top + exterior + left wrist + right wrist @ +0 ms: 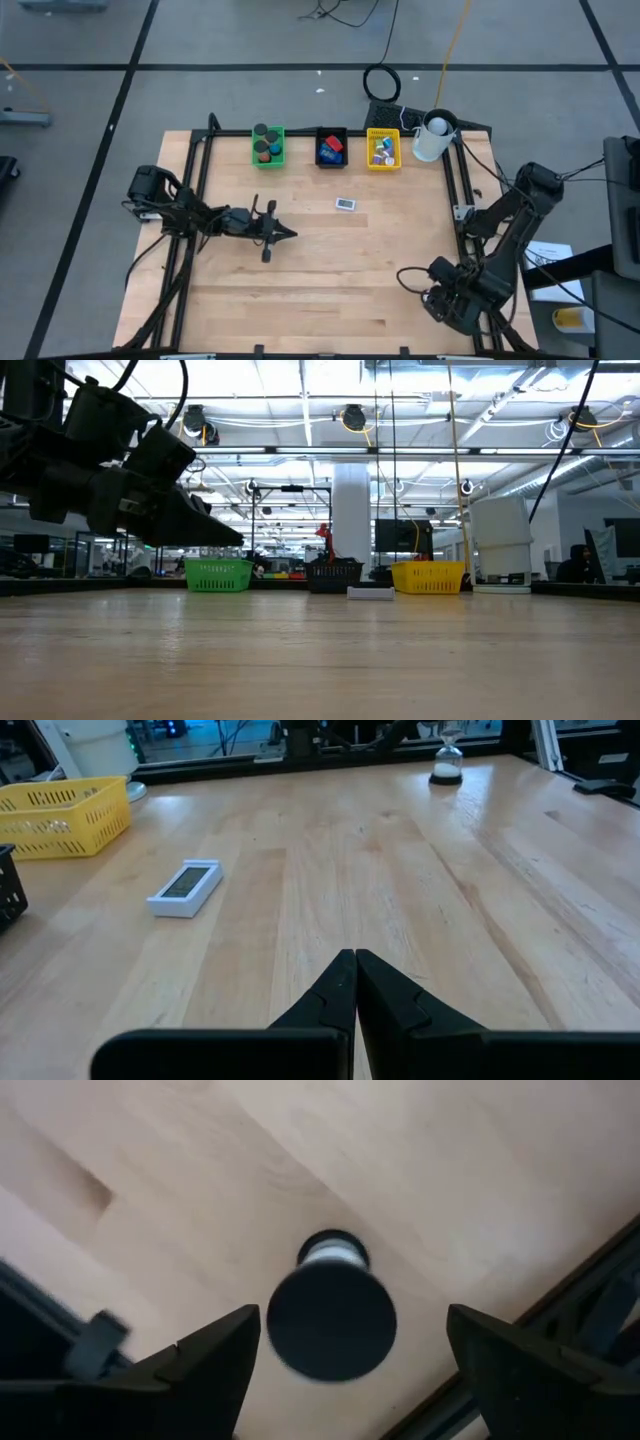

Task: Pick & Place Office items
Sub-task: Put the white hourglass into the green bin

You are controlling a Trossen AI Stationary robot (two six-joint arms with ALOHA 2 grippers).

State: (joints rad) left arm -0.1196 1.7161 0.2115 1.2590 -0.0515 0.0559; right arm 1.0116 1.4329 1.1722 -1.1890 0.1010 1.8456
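My left gripper (288, 234) is shut and empty, held above the table's left middle; it also shows in the low view (232, 540) and the left wrist view (355, 962). A small white flat device with a grey screen (345, 204) lies on the table beyond it (185, 887). My right gripper (350, 1345) is open at the near right (440, 290), over a small hourglass with a dark round top (331, 1320). Its fingers stand on either side of the hourglass without touching it. The hourglass stands upright on its base (447, 765).
At the far edge stand a green tray (268, 146) with dark round pieces, a black tray (331, 147) with blue and red blocks, a yellow tray (383, 148) with small pieces, and a white cup (432, 137). Black frame rails run along both sides of the table.
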